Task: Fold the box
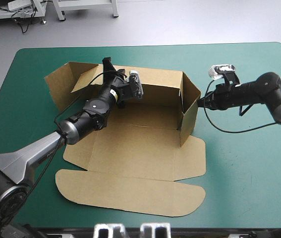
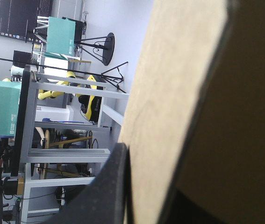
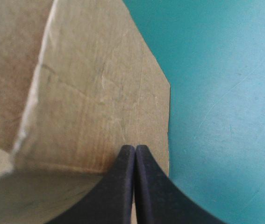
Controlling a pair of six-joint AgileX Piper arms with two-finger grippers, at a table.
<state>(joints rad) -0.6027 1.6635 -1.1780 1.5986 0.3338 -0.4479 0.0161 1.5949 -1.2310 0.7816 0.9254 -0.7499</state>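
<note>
Left gripper (image 1: pixel 108 63) I've got clamped on the box (image 1: pixel 140 148) at its twelve o'clock wall, while right gripper (image 3: pixel 135 148) sits closed, tips touching the three o'clock wall.

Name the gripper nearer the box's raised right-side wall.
Right. The right gripper, fingers shut, touches that wall from outside; the left gripper grips the back wall toward the opposite end.

Box (image 1: pixel 140 148) raised walls block centre; teal-green cover (image 1: pixel 249 168) free near right.
</note>
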